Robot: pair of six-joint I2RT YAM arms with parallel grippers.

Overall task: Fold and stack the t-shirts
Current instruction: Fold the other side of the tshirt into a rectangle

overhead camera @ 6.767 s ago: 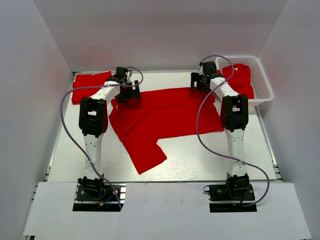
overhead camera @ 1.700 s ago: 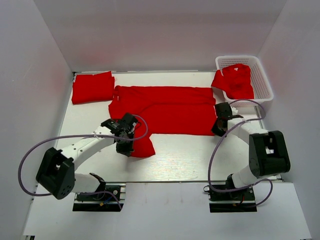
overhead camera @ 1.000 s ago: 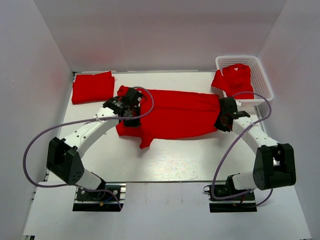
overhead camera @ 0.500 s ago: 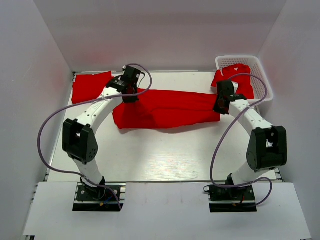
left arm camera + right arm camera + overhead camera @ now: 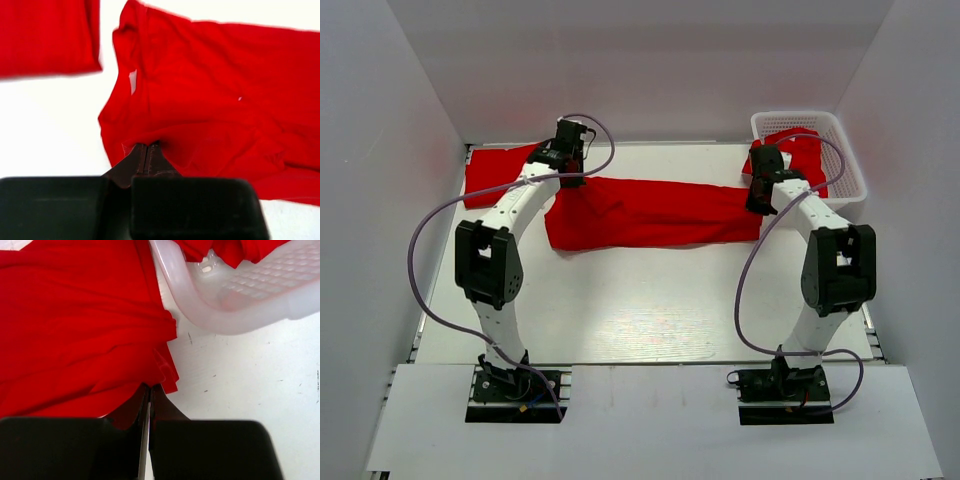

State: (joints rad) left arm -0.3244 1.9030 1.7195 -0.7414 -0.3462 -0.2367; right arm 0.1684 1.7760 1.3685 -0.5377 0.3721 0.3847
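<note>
left tool (image 5: 146,146) — pinching soft red t-shirt (image 5: 650,212) | right tool (image 5: 149,388) — pinching its creased edge | long folded band

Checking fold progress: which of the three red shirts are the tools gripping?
The long shirt across mid-table, pinched at its ends by left tool and right tool; not the folded shirt or basket shirt.

A robotics lab cell: plain white panel walls (image 5: 650,60) enclose a white surface (image 5: 650,300) carrying the white left arm (image 5: 520,205) and right arm (image 5: 802,207).
</note>
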